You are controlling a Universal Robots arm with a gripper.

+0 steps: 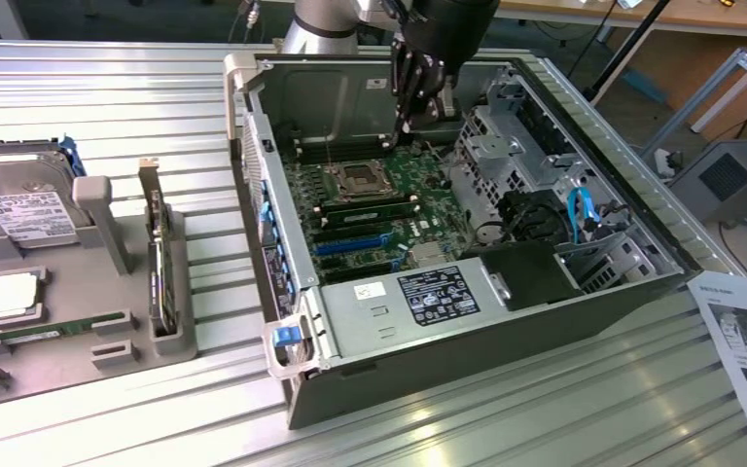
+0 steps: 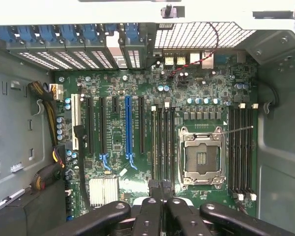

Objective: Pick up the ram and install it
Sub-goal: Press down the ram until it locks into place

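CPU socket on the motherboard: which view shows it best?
The wrist view. It looks straight down on the CPU socket, so the metal frame and the open centre show in full. The exterior view shows the CPU socket at an angle from farther off, below the gripper, with less detail.
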